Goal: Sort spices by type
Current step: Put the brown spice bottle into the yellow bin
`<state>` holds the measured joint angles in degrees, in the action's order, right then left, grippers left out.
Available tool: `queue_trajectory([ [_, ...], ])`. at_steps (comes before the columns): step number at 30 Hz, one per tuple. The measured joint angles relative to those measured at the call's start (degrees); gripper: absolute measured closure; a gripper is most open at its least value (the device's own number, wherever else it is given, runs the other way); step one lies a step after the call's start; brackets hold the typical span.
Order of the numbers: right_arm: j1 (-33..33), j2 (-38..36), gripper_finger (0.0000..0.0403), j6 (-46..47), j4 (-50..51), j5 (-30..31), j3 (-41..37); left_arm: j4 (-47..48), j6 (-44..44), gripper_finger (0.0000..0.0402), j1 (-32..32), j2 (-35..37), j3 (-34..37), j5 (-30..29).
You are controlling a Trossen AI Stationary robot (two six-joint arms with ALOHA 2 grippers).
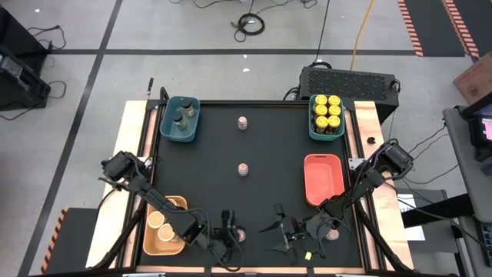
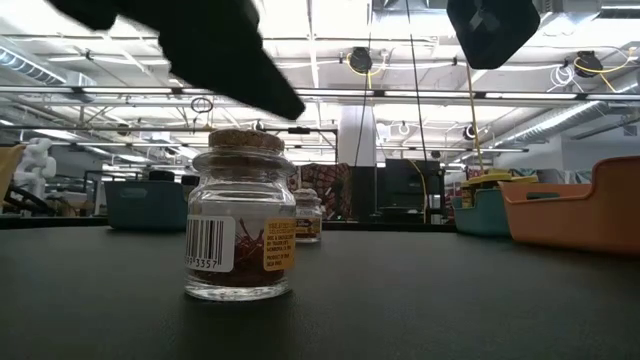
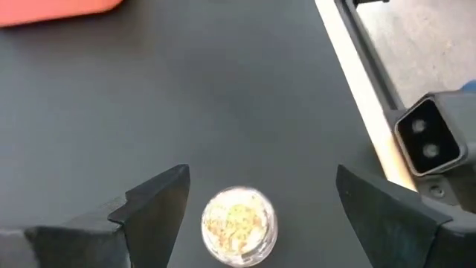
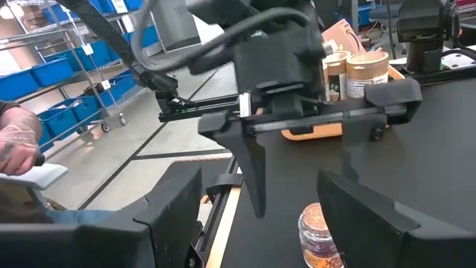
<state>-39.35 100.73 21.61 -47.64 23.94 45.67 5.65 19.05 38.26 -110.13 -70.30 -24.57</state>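
A tiny spice jar with a pinkish cork lid [image 3: 238, 223] stands upright on the black mat near the table's near edge, also seen in the low view [image 2: 240, 215]. My left gripper [image 3: 260, 201] is open, with one finger on either side of the jar and a clear gap to each. It hangs just above the jar [image 1: 241, 235] in the high view. To the right of it my right gripper [image 1: 275, 229] is open and holds nothing. It points level toward the left gripper and the jar [image 4: 320, 231].
Two more pinkish-lidded jars [image 1: 243, 122] [image 1: 243, 169] stand mid-mat, and another [image 1: 332, 231] stands by the right arm. The orange tray [image 1: 165, 225] holds tan-lidded jars. The far-left teal tray [image 1: 181, 119] holds dark-lidded ones, the far-right tray [image 1: 327, 115] yellow-lidded ones. A coral tray [image 1: 323, 178] sits at the right.
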Motion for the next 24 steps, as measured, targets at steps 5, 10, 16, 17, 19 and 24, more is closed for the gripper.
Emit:
queue_trajectory([
  [5,0.0,0.3,0.0142,0.0,-0.5,0.0,0.0,-7.5,1.5,0.0061,0.8,0.1,4.8,-5.1],
  [10,0.0,2.6,0.0142,-0.3,-4.1,0.0,0.1,-8.4,1.6,0.0061,3.3,2.0,6.7,-11.4],
  [16,0.9,6.5,0.0142,-4.7,-2.9,0.0,6.0,-8.0,1.5,0.0061,6.4,6.5,9.3,-20.7],
  [17,1.1,7.2,0.0142,-5.5,-1.9,0.0,7.5,-8.4,1.3,0.0061,6.7,7.9,10.0,-21.0],
  [19,1.3,8.8,0.0142,-6.4,1.2,0.0,10.9,-8.2,0.8,0.0061,7.1,11.3,12.0,-20.9],
  [24,2.2,10.5,0.0142,-5.0,14.4,-0.1,18.2,-6.9,0.0,0.0061,7.1,21.4,16.9,-19.8],
])
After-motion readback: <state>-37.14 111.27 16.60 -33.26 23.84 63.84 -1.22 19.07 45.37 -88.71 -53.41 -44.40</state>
